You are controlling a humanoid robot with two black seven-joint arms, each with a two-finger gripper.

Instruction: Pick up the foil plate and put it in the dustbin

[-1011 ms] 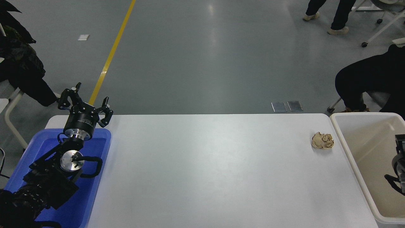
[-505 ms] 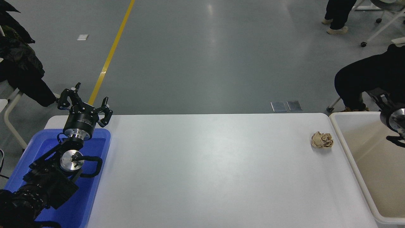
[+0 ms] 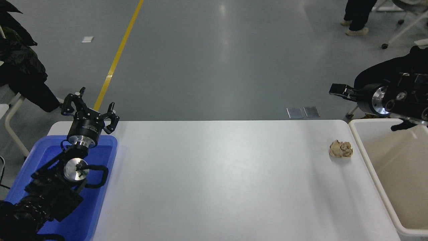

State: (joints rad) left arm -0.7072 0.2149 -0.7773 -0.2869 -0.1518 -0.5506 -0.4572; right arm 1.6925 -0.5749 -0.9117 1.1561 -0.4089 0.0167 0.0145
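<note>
Dustbin (image 3: 366,157) sits just below the right pincer (image 3: 336,91), whose opening I cannot tell; left pincer (image 3: 89,108) spread wide.

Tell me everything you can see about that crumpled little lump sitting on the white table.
The paper ball is a small wad of tan, creased paper, scrunched into an uneven, roughly round lump with deep folds. It rests on the white table near the far right corner, a little apart from the rim of the cream dustbin. Nothing but the table touches it.

Blue tray (image 3: 103,187), cream dustbin (image 3: 374,167)
</note>
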